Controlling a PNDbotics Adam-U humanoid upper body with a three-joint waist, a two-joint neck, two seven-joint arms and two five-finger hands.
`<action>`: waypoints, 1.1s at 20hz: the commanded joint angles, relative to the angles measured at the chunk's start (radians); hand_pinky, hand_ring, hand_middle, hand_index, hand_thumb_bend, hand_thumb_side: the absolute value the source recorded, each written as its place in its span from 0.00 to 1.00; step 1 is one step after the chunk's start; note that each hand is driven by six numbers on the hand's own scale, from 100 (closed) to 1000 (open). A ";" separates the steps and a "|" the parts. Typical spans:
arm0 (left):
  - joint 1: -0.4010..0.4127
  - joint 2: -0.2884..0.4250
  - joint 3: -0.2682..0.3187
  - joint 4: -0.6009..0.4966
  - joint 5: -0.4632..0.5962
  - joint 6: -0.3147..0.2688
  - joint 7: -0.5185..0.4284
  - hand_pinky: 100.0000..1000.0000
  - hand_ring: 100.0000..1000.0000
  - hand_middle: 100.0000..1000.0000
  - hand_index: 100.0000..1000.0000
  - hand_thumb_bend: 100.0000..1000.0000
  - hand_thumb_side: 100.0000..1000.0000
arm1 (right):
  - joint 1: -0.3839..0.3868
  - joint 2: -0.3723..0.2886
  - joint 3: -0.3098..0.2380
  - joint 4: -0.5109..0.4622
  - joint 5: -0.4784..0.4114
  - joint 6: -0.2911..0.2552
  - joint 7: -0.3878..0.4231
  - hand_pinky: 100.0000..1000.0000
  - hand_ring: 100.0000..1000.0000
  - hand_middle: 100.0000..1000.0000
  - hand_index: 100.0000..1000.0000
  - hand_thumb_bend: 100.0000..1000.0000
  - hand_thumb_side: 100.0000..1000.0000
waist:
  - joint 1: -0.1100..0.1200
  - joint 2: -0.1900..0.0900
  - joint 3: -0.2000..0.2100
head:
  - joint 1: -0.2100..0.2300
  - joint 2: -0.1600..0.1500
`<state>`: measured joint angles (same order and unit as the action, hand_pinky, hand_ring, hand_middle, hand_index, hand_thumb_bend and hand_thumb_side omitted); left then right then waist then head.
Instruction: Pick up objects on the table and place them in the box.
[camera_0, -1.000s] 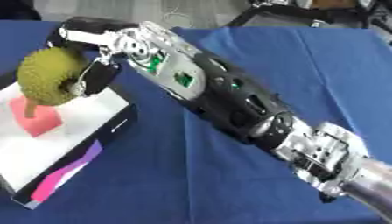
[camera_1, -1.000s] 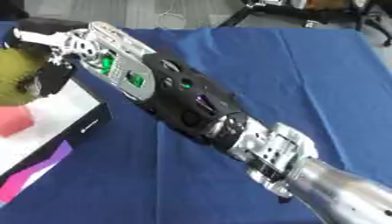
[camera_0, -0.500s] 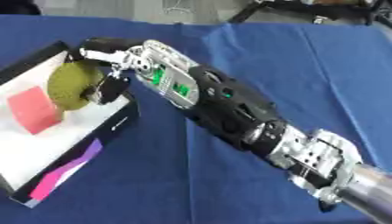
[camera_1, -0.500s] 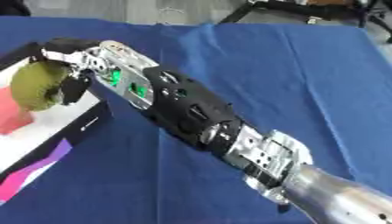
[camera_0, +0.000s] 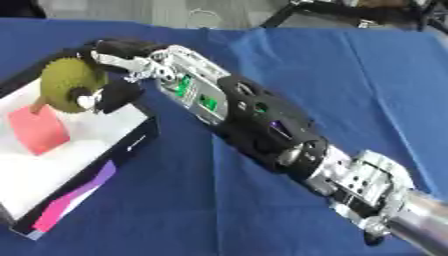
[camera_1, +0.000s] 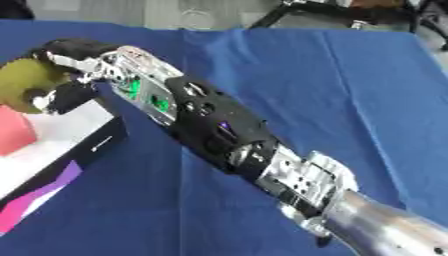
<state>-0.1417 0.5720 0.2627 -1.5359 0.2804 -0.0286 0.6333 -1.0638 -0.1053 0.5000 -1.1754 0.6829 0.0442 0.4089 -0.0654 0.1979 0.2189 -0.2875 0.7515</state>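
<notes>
Letting go of a spiky green ball, the right hand is opening fingers and thumb above the box; a pink block is lying below-left.

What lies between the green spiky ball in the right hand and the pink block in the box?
Nothing: in the left eye view the green spiky ball, in the right hand, sits just above the pink block, with only the box's white floor showing beside them.

Box cut by left edge; right hand's fingers partly behind the green ball.
</notes>
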 joint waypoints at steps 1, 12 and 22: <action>-0.007 0.037 0.013 -0.016 0.001 -0.002 0.000 0.79 0.75 0.64 0.83 0.66 0.56 | -0.019 -0.018 -0.016 -0.023 0.015 -0.008 -0.001 0.97 0.98 0.90 0.97 0.00 0.78 | 0.002 0.000 0.000 | 0.001 -0.016; 0.005 0.041 0.020 -0.019 -0.002 -0.003 0.006 0.79 0.75 0.64 0.83 0.66 0.56 | -0.060 -0.105 -0.079 -0.163 -0.175 0.088 -0.077 0.91 0.89 0.84 0.95 0.00 0.53 | 0.002 -0.005 -0.016 | 0.017 -0.018; 0.025 0.062 0.025 -0.048 -0.016 -0.003 0.013 0.79 0.74 0.63 0.83 0.66 0.56 | -0.105 -0.553 -0.358 -0.462 -0.775 0.219 -0.414 0.89 0.85 0.82 0.92 0.00 0.39 | 0.006 -0.028 -0.087 | 0.116 -0.027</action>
<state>-0.1139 0.5902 0.2757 -1.5601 0.2694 -0.0330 0.6446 -1.1557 -0.5796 0.1844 -1.6053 -0.0253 0.2611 0.0308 -0.0654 0.1968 0.1302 -0.1853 0.7349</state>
